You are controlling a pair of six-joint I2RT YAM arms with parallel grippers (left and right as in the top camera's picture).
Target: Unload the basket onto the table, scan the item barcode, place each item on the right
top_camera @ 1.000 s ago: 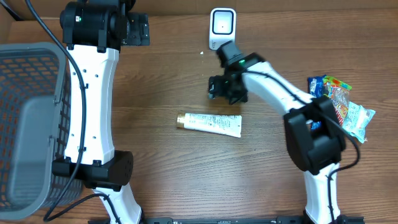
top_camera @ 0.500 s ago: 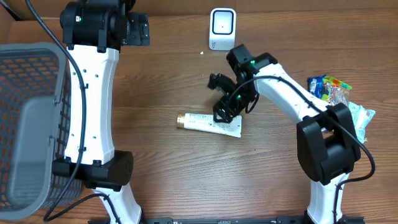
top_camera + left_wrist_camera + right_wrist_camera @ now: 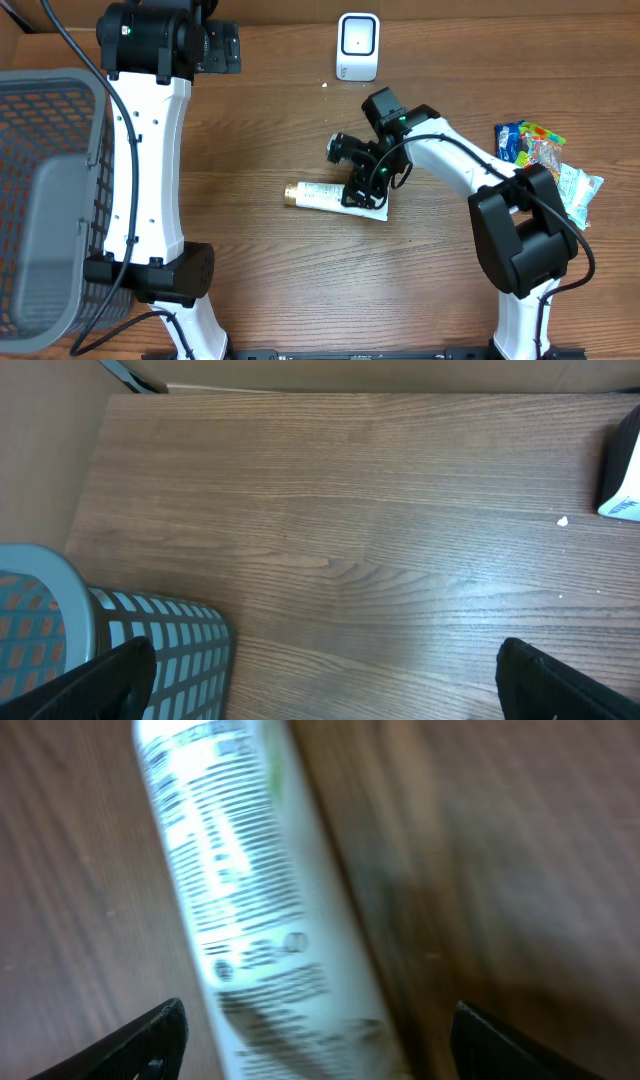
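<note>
The item, a white tube (image 3: 325, 196) with a gold cap, lies flat mid-table with its cap to the left. My right gripper (image 3: 363, 186) hangs open just over the tube's crimped right end. In the right wrist view the blurred printed tube (image 3: 245, 910) runs between the two dark fingertips (image 3: 150, 1040), untouched by either. The white barcode scanner (image 3: 357, 46) stands upright at the table's far edge. My left gripper (image 3: 325, 685) is open over bare wood near the back left, with nothing between its fingers.
A grey mesh basket (image 3: 45, 190) fills the left side, and its corner (image 3: 60, 630) shows in the left wrist view. Colourful snack packets (image 3: 545, 165) lie in a heap at the right edge. The left arm's white links cross the table's left part.
My right gripper has swung from beside the scanner down and left, and now sits over the tube's right end. The left arm and the tube have not moved.
</note>
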